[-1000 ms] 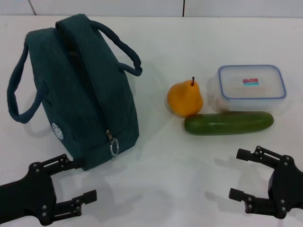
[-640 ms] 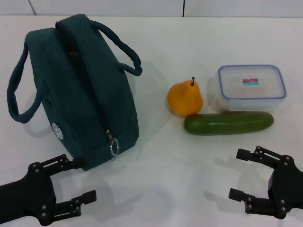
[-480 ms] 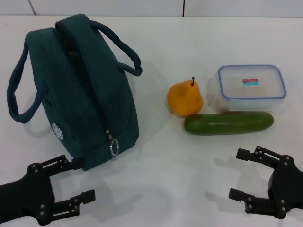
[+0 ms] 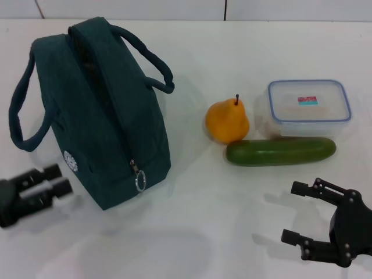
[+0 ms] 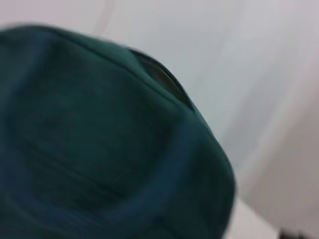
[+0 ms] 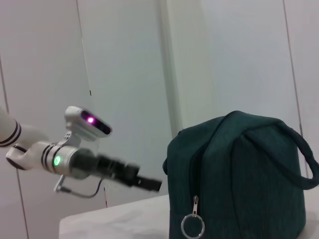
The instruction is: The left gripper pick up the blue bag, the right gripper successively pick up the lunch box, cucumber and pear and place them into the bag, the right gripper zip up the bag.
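We see the blue bag [image 4: 99, 110] standing unzipped at the table's [image 4: 197, 232] left side. Soft and floppy, it is best taken by a loop handle. Our left gripper [image 4: 49, 179] sits beside its near end, fingers close together, holding nothing; our right gripper [image 4: 308, 218] waits wide open, empty, by the near right edge.

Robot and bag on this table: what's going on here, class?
Packing has not started. The left gripper is beside the blue bag's near end, touching nothing. The right gripper hangs open near the table's front edge. The pear, cucumber and lunch box lie on the table, outside the bag.
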### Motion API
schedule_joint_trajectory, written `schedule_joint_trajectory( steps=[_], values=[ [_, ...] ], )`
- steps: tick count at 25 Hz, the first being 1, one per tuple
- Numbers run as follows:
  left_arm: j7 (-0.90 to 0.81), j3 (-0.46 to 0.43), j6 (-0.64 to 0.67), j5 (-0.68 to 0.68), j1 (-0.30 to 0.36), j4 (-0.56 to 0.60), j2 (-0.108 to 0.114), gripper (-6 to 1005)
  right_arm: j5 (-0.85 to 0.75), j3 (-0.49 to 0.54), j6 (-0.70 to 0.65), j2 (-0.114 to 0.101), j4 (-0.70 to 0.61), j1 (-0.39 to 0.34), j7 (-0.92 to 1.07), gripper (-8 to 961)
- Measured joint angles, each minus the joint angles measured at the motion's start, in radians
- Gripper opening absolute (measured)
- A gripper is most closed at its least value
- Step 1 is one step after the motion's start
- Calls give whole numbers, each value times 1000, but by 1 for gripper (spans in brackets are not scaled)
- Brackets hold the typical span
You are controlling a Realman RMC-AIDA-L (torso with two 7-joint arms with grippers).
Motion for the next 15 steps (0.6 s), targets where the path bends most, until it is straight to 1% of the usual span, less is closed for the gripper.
schedule_joint_trajectory(
  steps=[2, 7, 11, 15],
  values=[
    [-89, -10, 4, -22, -15, 1, 18, 766, 0, 0, 0, 0, 0, 0, 0, 841],
    [-180, -11, 4, -32, -33, 14, 57, 765, 6, 0, -2, 0, 3, 1, 0, 842],
    [-276, -1, 22, -28, -39, 72, 85, 763, 10, 0, -4, 0, 8, 2, 0, 841],
    [-380, 7, 76, -35, -58, 111, 116, 756, 11, 0, -5, 0, 7, 2, 0, 841]
  ],
)
